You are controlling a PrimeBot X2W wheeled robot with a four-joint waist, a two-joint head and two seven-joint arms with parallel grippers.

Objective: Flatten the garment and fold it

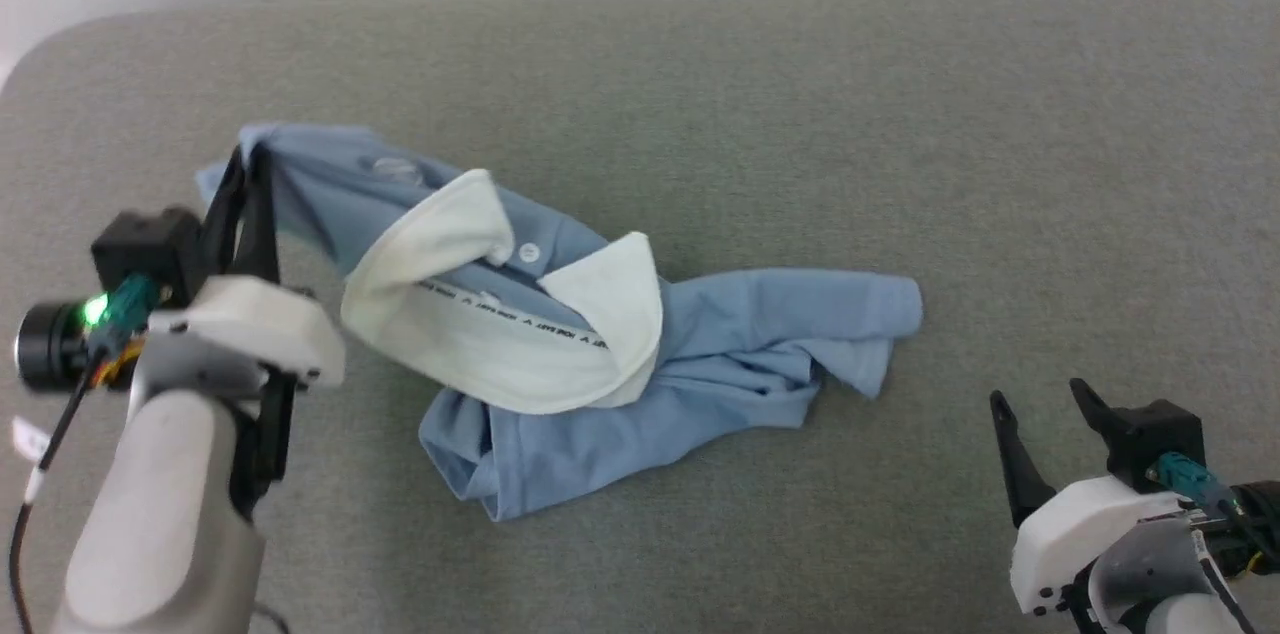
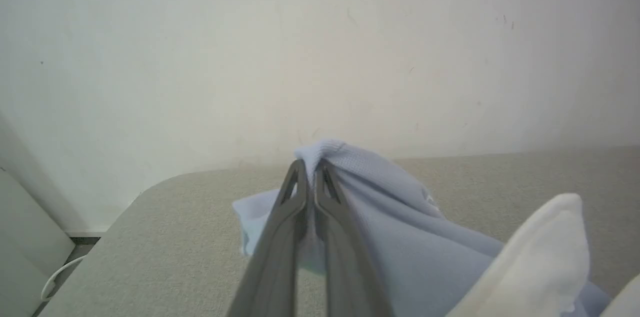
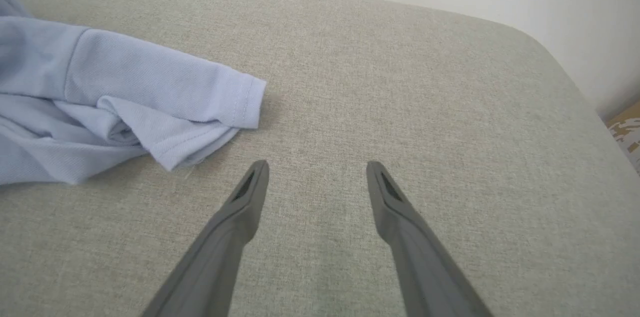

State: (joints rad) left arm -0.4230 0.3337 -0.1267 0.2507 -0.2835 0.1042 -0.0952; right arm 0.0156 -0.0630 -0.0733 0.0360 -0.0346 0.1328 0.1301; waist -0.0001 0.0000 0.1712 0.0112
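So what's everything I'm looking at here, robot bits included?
polo shirt: one, light blue, crumpled in the middle of the padded surface
collar: one, white, flopped open on the left part of the heap
padded surface: one, grey, under everything
wall: one, white, behind the surface
left gripper: one, dark fingers, shut on the shirt's far left edge, fabric held raised
right gripper: one, dark fingers, open, over bare surface to the right of the shirt
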